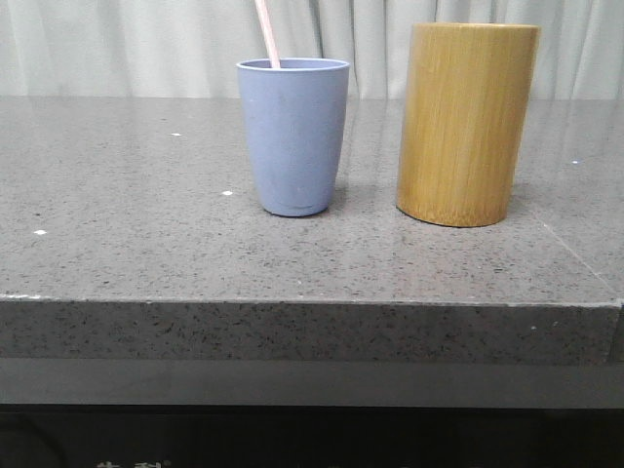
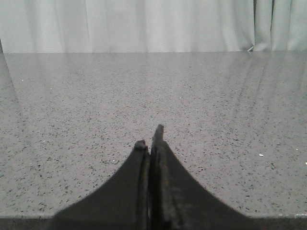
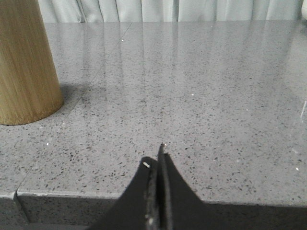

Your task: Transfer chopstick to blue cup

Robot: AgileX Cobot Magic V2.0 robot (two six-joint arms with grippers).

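The left claw (image 2: 149, 139) is pressed together on nothing, low over bare grey counter (image 2: 72, 120). The right claw (image 3: 159, 158) is likewise pressed together and empty, near the counter's front edge, with the bamboo holder (image 3: 24, 67) well apart from it across the stone.

Taking the holder (image 1: 466, 122) as the landmark: the blue cup (image 1: 292, 136) stands upright just beside it, on its left in the front view, with a clear gap between them. The chopstick (image 1: 267, 34) already stands inside the cup, leaning against the rim on the side away from the holder.

The transfer looks done, so the job now is to keep both claws back and low, away from the cup, so nothing nudges it.

The chopstick is thin, straight and pale pink, rising well above the cup's rim and out of view.
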